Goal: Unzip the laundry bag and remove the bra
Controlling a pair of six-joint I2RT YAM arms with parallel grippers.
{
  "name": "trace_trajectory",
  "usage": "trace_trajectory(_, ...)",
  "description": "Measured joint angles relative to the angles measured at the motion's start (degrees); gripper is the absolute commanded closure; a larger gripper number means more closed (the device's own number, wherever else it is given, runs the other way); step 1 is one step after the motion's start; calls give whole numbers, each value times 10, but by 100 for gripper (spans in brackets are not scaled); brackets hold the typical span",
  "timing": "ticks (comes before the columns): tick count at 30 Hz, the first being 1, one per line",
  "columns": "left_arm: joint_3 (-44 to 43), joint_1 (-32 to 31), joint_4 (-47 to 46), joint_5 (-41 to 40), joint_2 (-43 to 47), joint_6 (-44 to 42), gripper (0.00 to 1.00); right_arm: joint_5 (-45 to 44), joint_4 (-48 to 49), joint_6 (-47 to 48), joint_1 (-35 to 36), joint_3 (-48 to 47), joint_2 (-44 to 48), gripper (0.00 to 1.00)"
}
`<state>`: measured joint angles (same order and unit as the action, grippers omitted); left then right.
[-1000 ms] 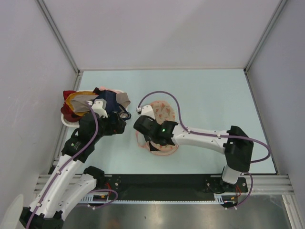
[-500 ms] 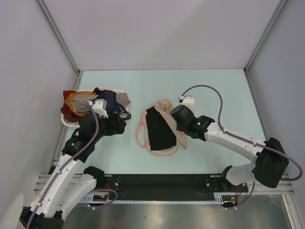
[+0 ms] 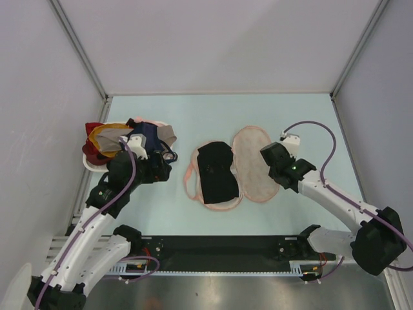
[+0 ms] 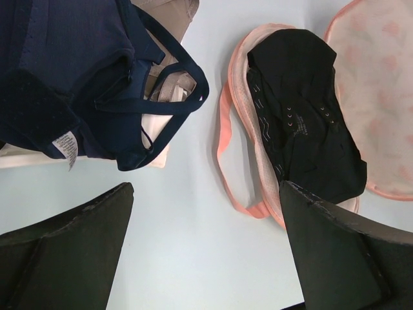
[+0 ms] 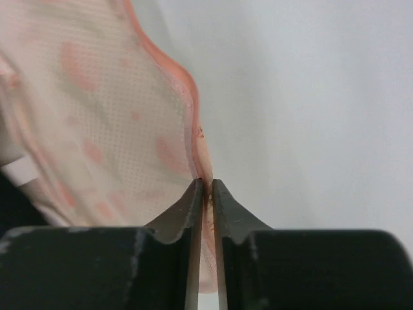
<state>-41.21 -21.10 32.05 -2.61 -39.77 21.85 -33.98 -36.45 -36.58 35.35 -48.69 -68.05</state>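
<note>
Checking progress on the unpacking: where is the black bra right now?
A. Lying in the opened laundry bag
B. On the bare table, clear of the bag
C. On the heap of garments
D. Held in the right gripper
A: the black bra lies on one half of the laundry bag, which is spread open, while the right gripper pinches only the bag's pink edge.

Left hand (image 4: 205, 188) spread wide, arm bent forward, right hand (image 5: 208, 184) pinched nearly closed, arm stretched inward

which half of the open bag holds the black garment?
The laundry bag's left half, beside the clothes heap, holds the black garment; the right half lies bare, its edge pinched by the right gripper.
</note>
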Motion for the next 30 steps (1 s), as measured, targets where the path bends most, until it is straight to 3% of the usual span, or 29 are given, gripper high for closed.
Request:
trace_trajectory(3,0,-10,0,-7,-7,0,1,-8,-19,-10,-28,14,18,24)
trace_trajectory(6,0,-36,0,-19,-16,1,0,-11,-33,-9,-47,24,45,16)
trace_trajectory(18,-46,-189,-30,-86,-125,35,0,43,7,17,-59,56,147,15)
trace_trajectory(22,-86,-238,-61,-105,-221,42,0,90,37,24,-59,77,151,16)
trace_trajectory(30,-181,-269,-102,-111,-428,51,0,153,78,36,-59,104,183,15)
